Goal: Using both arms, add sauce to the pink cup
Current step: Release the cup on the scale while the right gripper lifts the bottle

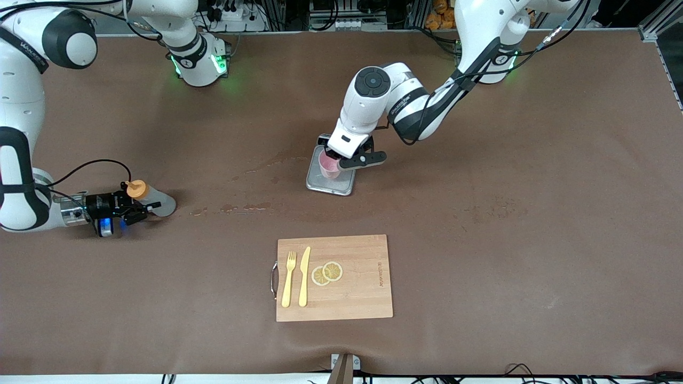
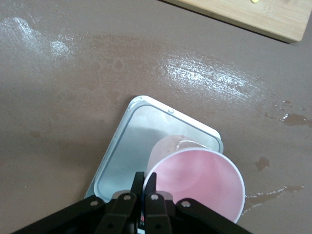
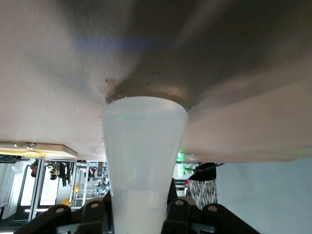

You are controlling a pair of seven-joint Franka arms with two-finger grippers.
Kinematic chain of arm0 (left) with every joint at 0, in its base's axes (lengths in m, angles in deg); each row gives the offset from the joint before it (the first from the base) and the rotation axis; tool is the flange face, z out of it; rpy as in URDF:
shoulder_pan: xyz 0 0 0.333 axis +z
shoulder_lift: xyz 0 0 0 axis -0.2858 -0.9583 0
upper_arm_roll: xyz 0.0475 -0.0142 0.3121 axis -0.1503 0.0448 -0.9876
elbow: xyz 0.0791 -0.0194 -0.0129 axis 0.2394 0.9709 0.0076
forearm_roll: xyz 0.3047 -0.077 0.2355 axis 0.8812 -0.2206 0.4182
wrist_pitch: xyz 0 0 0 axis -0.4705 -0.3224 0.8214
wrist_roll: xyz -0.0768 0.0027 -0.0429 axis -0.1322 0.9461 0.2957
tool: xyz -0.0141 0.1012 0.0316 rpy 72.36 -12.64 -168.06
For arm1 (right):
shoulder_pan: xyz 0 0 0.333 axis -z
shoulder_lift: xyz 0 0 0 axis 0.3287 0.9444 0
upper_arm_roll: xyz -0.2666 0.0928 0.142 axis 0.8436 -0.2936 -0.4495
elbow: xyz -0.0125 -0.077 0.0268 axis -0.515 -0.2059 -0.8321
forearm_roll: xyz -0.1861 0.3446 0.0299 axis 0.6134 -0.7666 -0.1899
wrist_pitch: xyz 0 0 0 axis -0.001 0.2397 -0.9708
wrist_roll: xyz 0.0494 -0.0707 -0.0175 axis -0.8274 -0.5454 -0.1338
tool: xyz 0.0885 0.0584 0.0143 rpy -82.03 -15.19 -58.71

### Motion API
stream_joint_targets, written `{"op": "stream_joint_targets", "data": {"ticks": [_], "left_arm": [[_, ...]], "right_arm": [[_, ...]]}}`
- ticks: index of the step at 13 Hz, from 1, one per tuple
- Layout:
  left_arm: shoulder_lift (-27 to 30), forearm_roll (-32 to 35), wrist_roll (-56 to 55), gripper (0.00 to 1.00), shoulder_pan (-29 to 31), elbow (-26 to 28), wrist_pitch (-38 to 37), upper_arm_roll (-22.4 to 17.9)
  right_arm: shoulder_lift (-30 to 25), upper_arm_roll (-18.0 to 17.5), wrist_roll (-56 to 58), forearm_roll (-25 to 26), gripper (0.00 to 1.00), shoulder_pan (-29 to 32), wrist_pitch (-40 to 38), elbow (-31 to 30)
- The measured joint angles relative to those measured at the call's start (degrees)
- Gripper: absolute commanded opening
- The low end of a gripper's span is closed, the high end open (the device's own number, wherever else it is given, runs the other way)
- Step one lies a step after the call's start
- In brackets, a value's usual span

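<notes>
The sauce bottle [image 1: 158,202], translucent with an orange cap, stands on the brown table toward the right arm's end. My right gripper [image 1: 140,204] reaches in level from the side and is shut on the bottle's body. In the right wrist view the sauce bottle [image 3: 144,146] fills the space between the fingers of the right gripper [image 3: 140,207]. The pink cup [image 1: 328,166] is at the metal tray [image 1: 341,186] in the table's middle. My left gripper [image 1: 335,159] comes down from above and is shut on the cup's rim. In the left wrist view the left gripper [image 2: 145,177] pinches the rim of the pink cup [image 2: 200,180] over the tray [image 2: 124,146].
A wooden cutting board [image 1: 363,277] lies nearer the front camera than the tray, carrying a yellow fork [image 1: 288,277], a yellow knife [image 1: 304,274] and two lemon slices [image 1: 326,273]. Wet streaks [image 1: 240,208] mark the table between the bottle and the tray.
</notes>
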Motion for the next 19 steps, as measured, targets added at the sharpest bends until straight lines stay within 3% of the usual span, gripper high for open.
{"op": "stream_joint_targets", "data": {"ticks": [5, 11, 12, 13, 14, 19], "left_arm": [[-1.7, 6.4, -4.5, 0.00, -1.4, 0.0, 0.0, 0.0], [-3.1, 7.6, -5.3, 0.00, -2.6, -0.2, 0.0, -0.1], [-3.2, 7.6, -5.3, 0.25, -2.6, -0.2, 0.0, -0.2], [-3.2, 7.6, -5.3, 0.57, -2.6, -0.3, 0.0, -0.2], [-3.2, 7.6, -5.3, 1.00, -2.6, -0.5, 0.0, -0.2], [-3.1, 7.6, -5.3, 1.00, -2.4, -1.9, -1.5, -0.4]], "right_arm": [[-0.2, -0.2, -9.9, 0.0, 0.38, -0.9, -5.5, 6.3], [-2.8, -0.2, -20.3, 0.2, 0.39, -5.6, -7.1, 10.0], [-3.3, -0.2, -21.2, 0.5, 0.40, -6.3, -7.1, 10.2], [-3.7, -0.2, -22.4, 1.2, 0.40, -7.0, -7.1, 10.5], [-4.0, -0.2, -23.5, 1.9, 0.40, -7.7, -7.2, 11.0], [-6.3, -0.2, -27.2, 7.1, 0.40, -11.3, -7.4, 11.8]]}}
